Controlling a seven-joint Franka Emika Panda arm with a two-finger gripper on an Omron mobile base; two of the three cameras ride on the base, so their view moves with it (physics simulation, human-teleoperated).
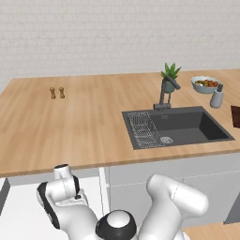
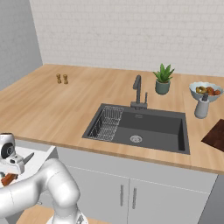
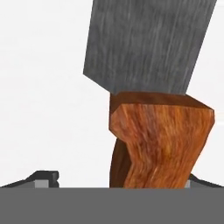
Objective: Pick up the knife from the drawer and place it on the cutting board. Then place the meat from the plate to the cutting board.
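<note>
Risk: two-finger gripper [image 3: 116,181] sits low over the small knife w/ orange-brown wood handle and grey blade [image 3: 157,140], jaws wide and not yet gripping; closing off-centre could skid it across the white drawer floor [image 3: 39,109] or pinch near the blade. Arm's folded down left of the sink, hand pointing into the drawer, knife lying flat betw. the fingers.

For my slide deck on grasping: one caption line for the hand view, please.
Open gripper straddles the knife handle in the white drawer, fingertips either side, blade pointing away.
</note>
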